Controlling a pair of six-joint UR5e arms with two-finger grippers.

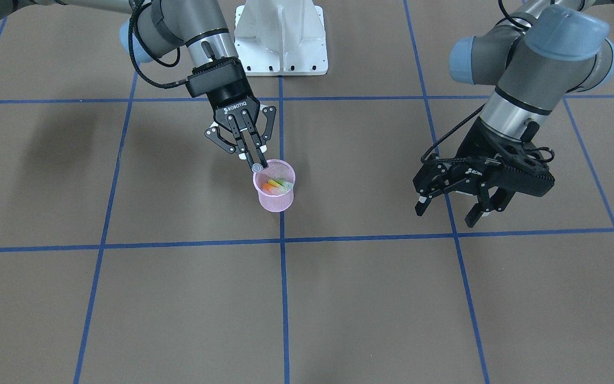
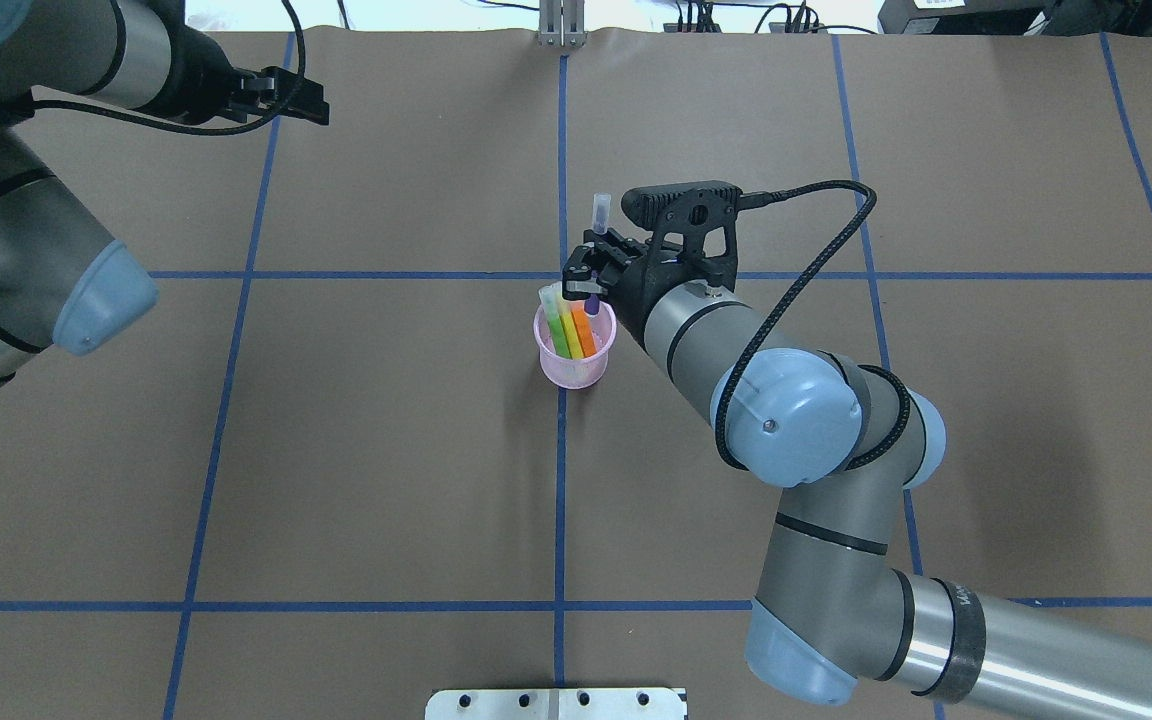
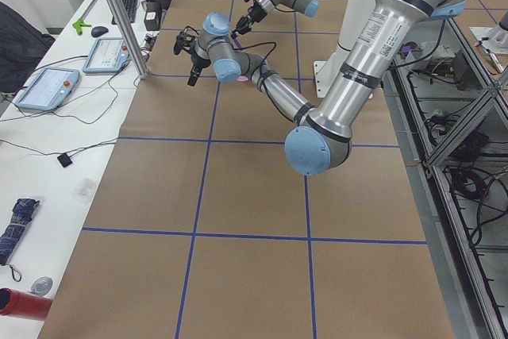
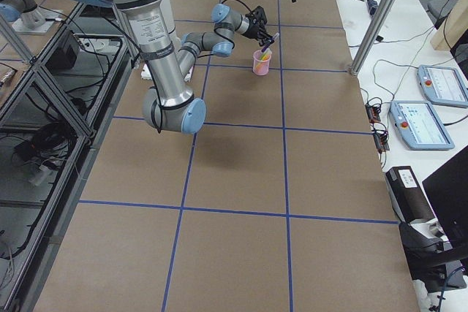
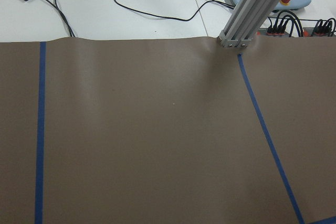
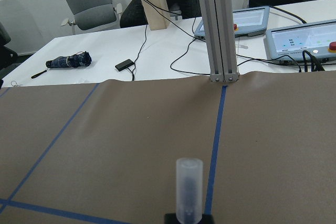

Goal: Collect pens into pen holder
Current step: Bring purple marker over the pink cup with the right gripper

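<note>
Insertion step: right end effector (image 1: 256,161) grasping purple clear-capped pen (image 2: 597,212), tip at pale pink wire-mesh pen holder (image 1: 276,201) just below. Next: release (left end effector (image 1: 445,212) spread, idle).

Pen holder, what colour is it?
The pen holder is pale pink mesh, clearest in the front-facing view.

The white word ROBOTIQ stands on the black palm of the right end effector (image 1: 258,166), plain to read in the front-facing view. The left end effector (image 1: 445,215) bears similar white lettering on its body, but it is tilted and cannot be read whole. A printed strip runs along the left arm (image 3: 361,53) in the left side view, too small to read.
</note>
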